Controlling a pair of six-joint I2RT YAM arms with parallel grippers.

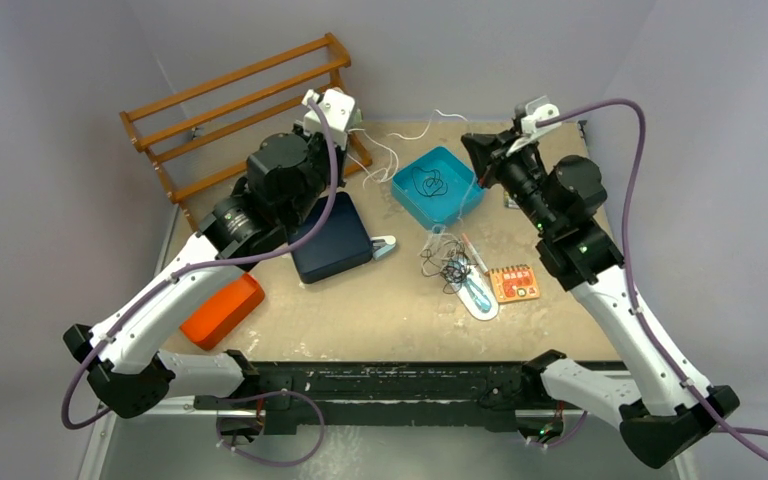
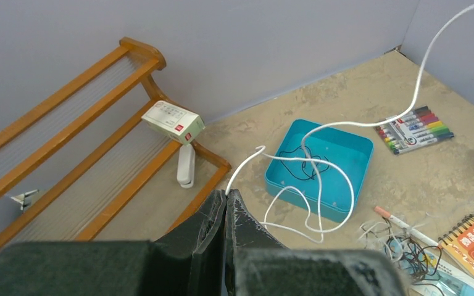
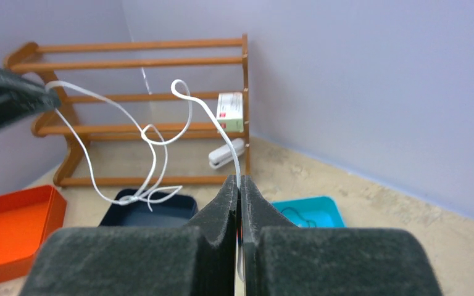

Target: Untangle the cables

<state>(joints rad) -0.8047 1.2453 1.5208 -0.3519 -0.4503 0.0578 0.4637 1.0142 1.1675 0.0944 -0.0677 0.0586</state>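
A white cable (image 1: 392, 143) hangs in the air between my two grippers, sagging in loose loops (image 2: 321, 179) with a small knot low down (image 3: 137, 198). My left gripper (image 2: 227, 194) is shut on it partway along, near the wooden rack (image 1: 250, 110). My right gripper (image 3: 239, 180) is shut on another part of it, held above the table's far right (image 1: 470, 145). A thin black cable (image 1: 428, 182) lies coiled inside the teal tray (image 1: 460, 205). A small tangle of dark and pale cords (image 1: 443, 264) lies on the table in front of that tray.
A navy tray (image 1: 330, 238) and an orange tray (image 1: 222, 310) sit on the left. An orange notebook (image 1: 515, 283), a pen and a white-blue tool (image 1: 478, 297) lie beside the tangle. Markers (image 2: 416, 129) lie far right. A small box (image 2: 173, 121) and a stapler (image 2: 186, 166) are at the rack.
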